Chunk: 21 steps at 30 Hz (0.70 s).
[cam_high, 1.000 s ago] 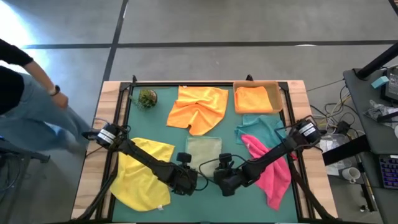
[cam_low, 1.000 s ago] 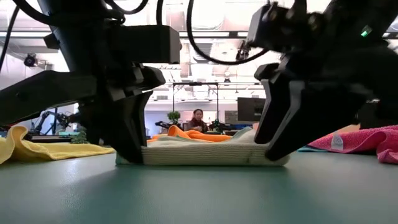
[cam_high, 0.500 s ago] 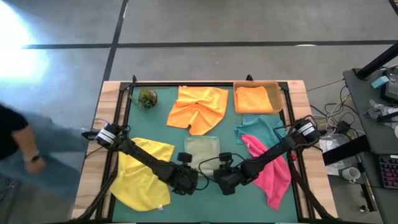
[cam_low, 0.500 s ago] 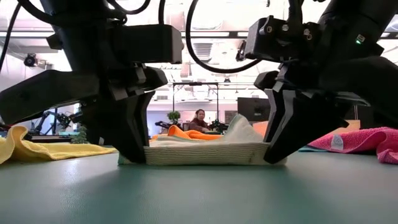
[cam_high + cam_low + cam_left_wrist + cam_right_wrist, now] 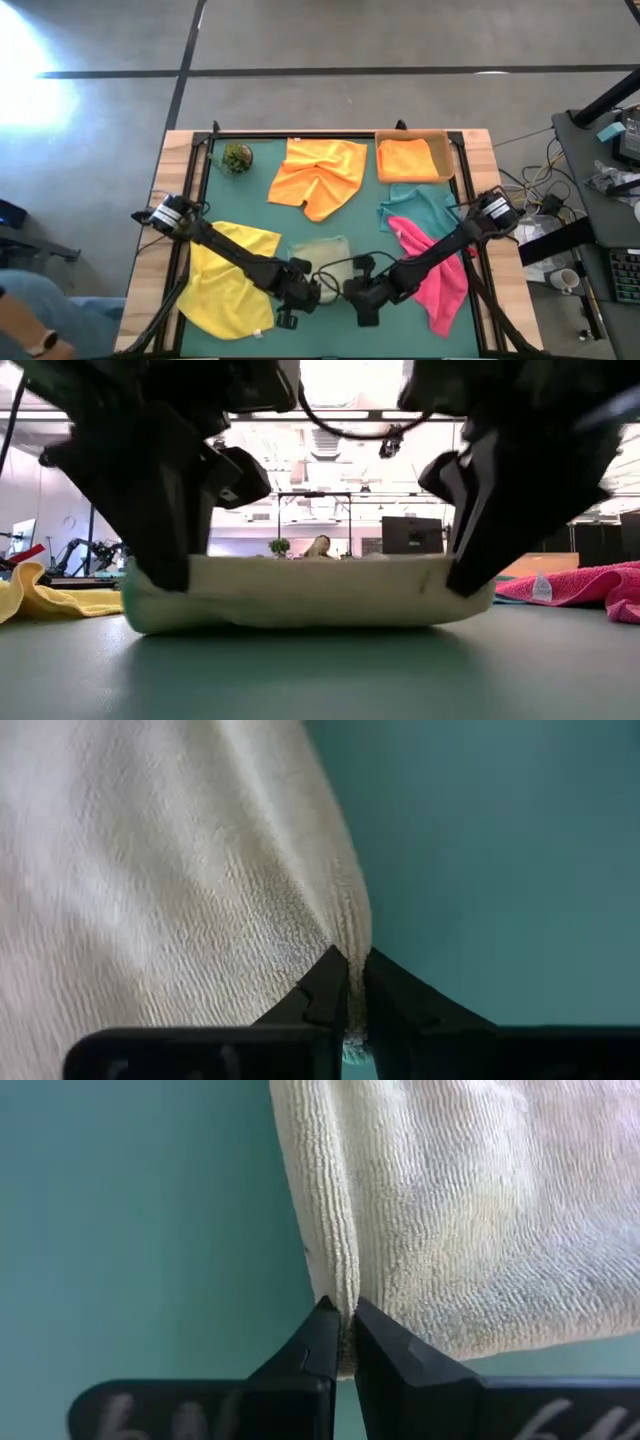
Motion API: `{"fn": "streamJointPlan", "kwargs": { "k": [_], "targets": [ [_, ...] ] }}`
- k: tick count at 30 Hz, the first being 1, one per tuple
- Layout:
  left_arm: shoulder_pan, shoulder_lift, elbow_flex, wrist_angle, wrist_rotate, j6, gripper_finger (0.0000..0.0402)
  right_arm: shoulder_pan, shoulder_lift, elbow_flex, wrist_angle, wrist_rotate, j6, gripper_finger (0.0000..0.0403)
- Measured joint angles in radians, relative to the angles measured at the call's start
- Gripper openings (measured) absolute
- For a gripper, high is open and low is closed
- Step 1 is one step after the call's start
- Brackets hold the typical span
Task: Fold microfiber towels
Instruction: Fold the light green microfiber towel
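Olive green towel (image 5: 322,253): lower centre of the high view, long axis running left-right.
Left gripper (image 5: 303,294): clamped tight on the towel's near left corner.
Right gripper (image 5: 361,295): clamped tight on the near right corner.
Key relation: the towel's free body lies beyond both grippers, toward frame top; both arms equally close.
Likely fold direction: away, over itself.

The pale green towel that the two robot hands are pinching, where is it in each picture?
High view: the olive green towel lies near the table's front middle, between the left hand and right hand.
Low view: it fills the middle, stretched between both hands.
Left wrist view: it covers the picture's left side.
Right wrist view: it covers the right side.
Shared landmark: the teal table mat.
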Motion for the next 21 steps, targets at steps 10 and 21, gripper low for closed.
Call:
{"fn": "streamJointPlan", "kwargs": {
  "k": [10, 21],
  "targets": [
    [-0.049, -0.002, 0.086, -0.053, 0.04, -0.149, 0.0015, 0.099, 0.001, 0.164, -0.152, 0.0, 0.199, 0.0012],
    [-0.058, -0.004, 0.222, -0.282, -0.033, -0.128, 0.0015, 0.093, 0.002, 0.19, -0.167, 0.004, 0.347, 0.0012]
  ]
}}
